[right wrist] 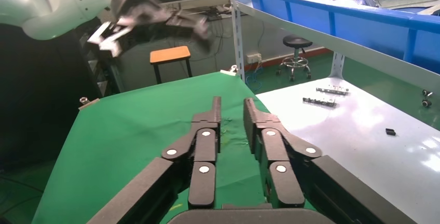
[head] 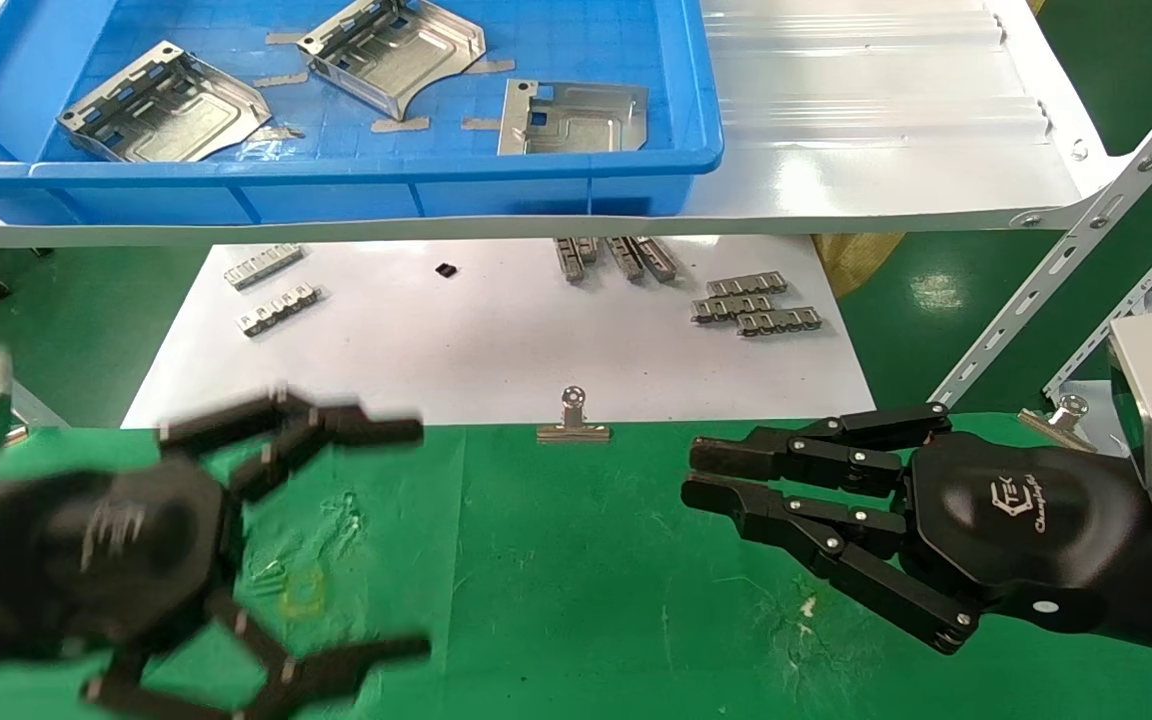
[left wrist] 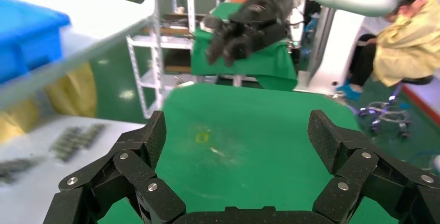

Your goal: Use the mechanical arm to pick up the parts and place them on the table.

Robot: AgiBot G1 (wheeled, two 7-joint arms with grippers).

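Left hand [head: 266, 540] hovering over green table [head: 576, 560], fingers spread wide, empty. Right hand [head: 736, 490] hovering too, fingers straight and bunched. Parts [head: 391, 50] up in blue bin [head: 336, 180]. I'd lift over rim, grab nearest plate by folded edge.

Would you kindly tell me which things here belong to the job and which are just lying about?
Belong to the job:
- three metal plates in the blue bin
- green table
- left gripper, open above it
- right gripper, slightly open, empty

Lying about:
- toothed strips
- binder clip
- white sheet
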